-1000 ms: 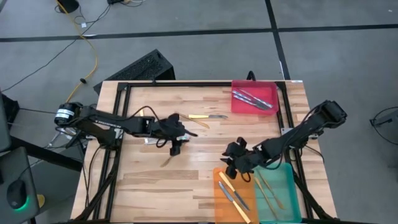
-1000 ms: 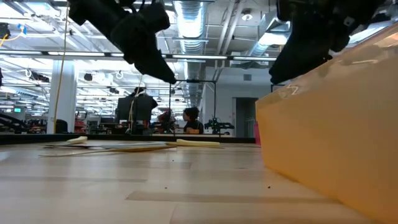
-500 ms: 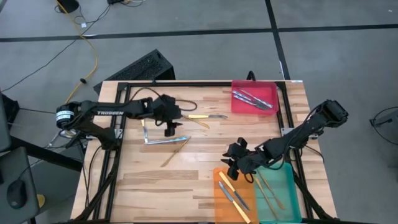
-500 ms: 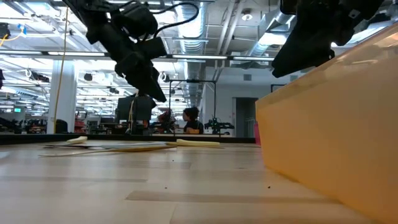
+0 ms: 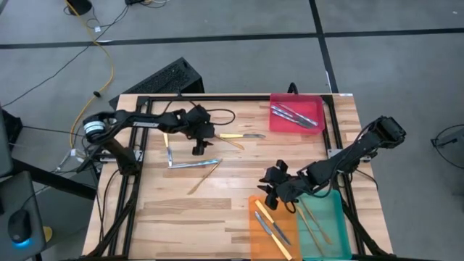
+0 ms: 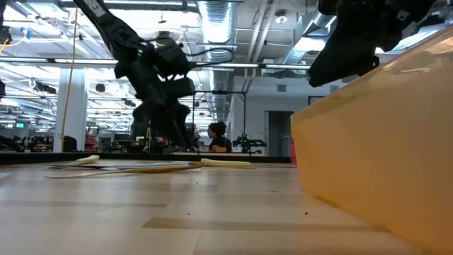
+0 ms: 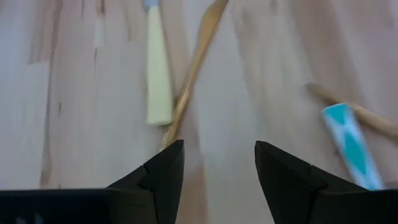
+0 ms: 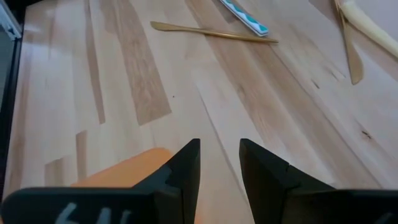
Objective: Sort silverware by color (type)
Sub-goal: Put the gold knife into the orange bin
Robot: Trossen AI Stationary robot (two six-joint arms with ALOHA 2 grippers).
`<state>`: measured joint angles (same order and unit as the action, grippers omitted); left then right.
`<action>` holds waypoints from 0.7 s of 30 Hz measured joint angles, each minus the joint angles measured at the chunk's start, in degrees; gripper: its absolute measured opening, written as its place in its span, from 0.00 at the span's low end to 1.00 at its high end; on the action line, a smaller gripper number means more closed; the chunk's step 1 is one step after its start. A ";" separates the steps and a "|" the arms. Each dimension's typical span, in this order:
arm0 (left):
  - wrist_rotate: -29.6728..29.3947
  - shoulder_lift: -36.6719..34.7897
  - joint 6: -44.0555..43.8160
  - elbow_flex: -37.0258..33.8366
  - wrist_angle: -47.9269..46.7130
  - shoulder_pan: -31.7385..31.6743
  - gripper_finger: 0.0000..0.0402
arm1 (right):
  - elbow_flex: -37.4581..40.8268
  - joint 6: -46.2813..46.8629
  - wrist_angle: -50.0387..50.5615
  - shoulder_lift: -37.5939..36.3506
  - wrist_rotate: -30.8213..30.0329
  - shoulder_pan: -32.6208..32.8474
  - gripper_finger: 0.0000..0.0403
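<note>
The right claw (image 5: 270, 190) hangs over the pale butcher-block bench (image 5: 159, 217) just beside the near orange plastic tray (image 5: 270, 226), its fingers parted by a narrow gap and holding nothing. That tray holds yellow-handled knives (image 5: 268, 223), and the teal tray (image 5: 326, 221) touching it holds plain tan wooden pieces (image 5: 313, 221).

Farther in, loose silverware lies flat on the bench: a tan wooden utensil (image 5: 205, 177), a light-blue-handled piece (image 5: 194, 164), and a yellow-handled one (image 5: 168, 154) beside it. The left claw (image 5: 198, 148) hovers above these, spread and empty. In its wrist view the yellow handle of a knife (image 7: 159, 93) lies alongside a thin wooden spoon (image 7: 194, 68), the two close or touching, with a blue-patterned handle (image 7: 351, 146) off to one side. Beyond the claw lies the yellow-handled knife (image 5: 239, 135), and at the far corner the red tray (image 5: 279, 122) holds blue-handled pieces (image 5: 293, 114).

These pieces look light, stiff and very thin, lying flush on smooth wood, so they will likely slide or pivot under a fingertip. The handle's middle seems the best hold: wider than the metal end and near the balance point. The knife and spoon lie so close that a careless pinch may catch both.
</note>
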<state>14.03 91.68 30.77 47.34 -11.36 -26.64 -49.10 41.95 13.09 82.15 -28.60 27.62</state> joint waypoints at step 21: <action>5.24 2.23 6.57 2.46 -0.72 -5.29 0.45 | 0.00 -2.10 0.04 0.00 0.02 -3.06 0.34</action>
<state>19.27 93.91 37.34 49.80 -12.09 -31.93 -49.10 39.86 13.13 82.15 -28.58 24.56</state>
